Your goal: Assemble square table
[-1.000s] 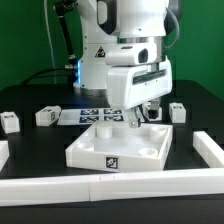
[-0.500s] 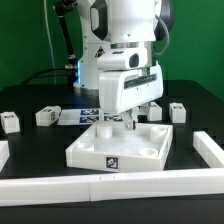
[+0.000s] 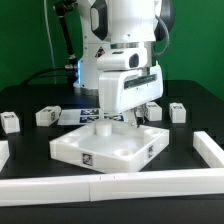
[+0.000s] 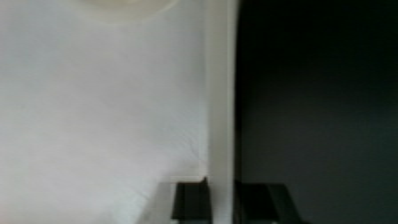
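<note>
The white square table top (image 3: 105,150) lies on the black table, turned at an angle, its tag facing the front. My gripper (image 3: 128,121) is down at the top's far rim, shut on that rim. In the wrist view the two dark fingers (image 4: 191,205) stand on either side of the rim's edge, with the gripper (image 4: 228,205) over it and the white top (image 4: 107,110) filling one side. Four white leg blocks show: two at the exterior view's left (image 3: 10,122) (image 3: 45,116) and two at the right (image 3: 177,112). All four are clearly visible.
The marker board (image 3: 85,116) lies behind the top, partly hidden by the arm. Long white border bars run along the front (image 3: 120,185) and at the right (image 3: 210,150) and left (image 3: 3,152). The robot base stands at the back.
The table top has slid toward the exterior view's left and turned, so a corner now points forward. The gripper stays at its far rim.
</note>
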{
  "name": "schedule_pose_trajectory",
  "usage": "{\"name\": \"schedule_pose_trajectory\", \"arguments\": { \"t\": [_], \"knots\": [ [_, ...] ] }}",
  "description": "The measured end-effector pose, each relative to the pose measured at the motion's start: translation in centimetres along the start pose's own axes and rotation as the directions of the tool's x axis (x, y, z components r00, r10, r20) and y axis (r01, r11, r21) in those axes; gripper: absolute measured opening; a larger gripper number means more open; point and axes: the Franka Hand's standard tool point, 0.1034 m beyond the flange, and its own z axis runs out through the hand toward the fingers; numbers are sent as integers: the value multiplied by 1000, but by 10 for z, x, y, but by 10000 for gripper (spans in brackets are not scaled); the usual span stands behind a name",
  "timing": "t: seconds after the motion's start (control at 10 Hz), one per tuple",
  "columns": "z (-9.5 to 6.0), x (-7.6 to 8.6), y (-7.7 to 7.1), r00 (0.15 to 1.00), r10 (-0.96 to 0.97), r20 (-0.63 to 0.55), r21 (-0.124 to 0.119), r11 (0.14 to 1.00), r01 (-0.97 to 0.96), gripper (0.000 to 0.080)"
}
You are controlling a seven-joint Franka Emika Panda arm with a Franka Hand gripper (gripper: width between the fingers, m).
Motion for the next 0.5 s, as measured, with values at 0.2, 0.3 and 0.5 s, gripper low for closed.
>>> {"name": "schedule_pose_trajectory", "arguments": {
  "t": [0.2, 0.3, 0.5],
  "knots": [
    [0, 0, 0, 1000, 0, 0, 0, 1000, 0, 56],
    [0, 0, 0, 1000, 0, 0, 0, 1000, 0, 56],
    [0, 0, 0, 1000, -2, 0, 0, 1000, 2, 56]
  ]
}}
